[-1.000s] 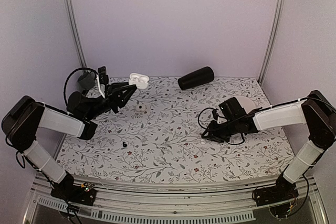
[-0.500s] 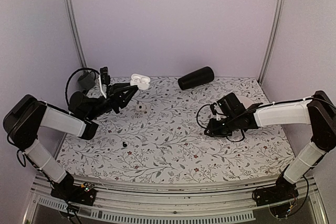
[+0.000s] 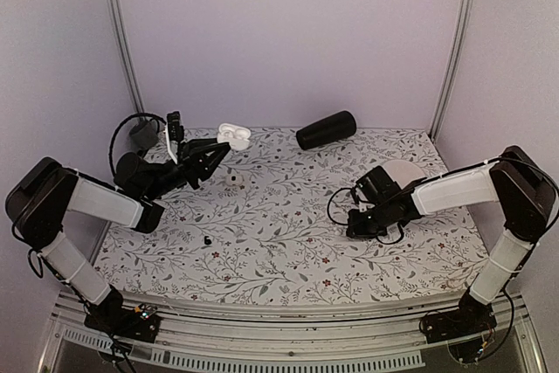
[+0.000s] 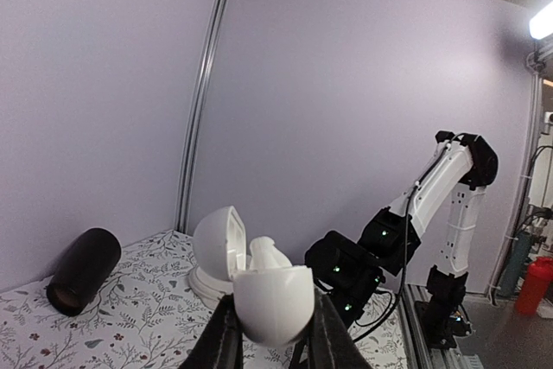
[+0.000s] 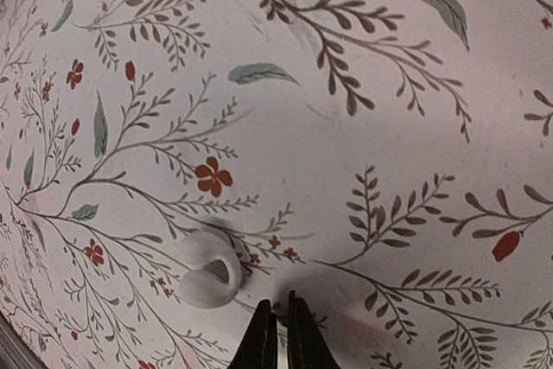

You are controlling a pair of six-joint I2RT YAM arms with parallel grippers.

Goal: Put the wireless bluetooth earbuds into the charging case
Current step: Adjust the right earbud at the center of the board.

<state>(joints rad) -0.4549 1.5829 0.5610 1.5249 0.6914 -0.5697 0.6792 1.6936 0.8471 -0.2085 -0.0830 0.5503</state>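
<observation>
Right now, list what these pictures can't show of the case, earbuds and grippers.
Left wrist view: the case hides its sockets behind its own front wall; the bottom edge cuts off most of the left gripper.
Right wrist view: the bottom edge leaves only the tips of the right gripper.
Top view: the loose earbud and the sockets are too small.

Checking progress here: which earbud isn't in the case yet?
The earbud lying on the flowered cloth beside the right claw. The other earbud already sits in the open charging case that the left claw holds.
</observation>
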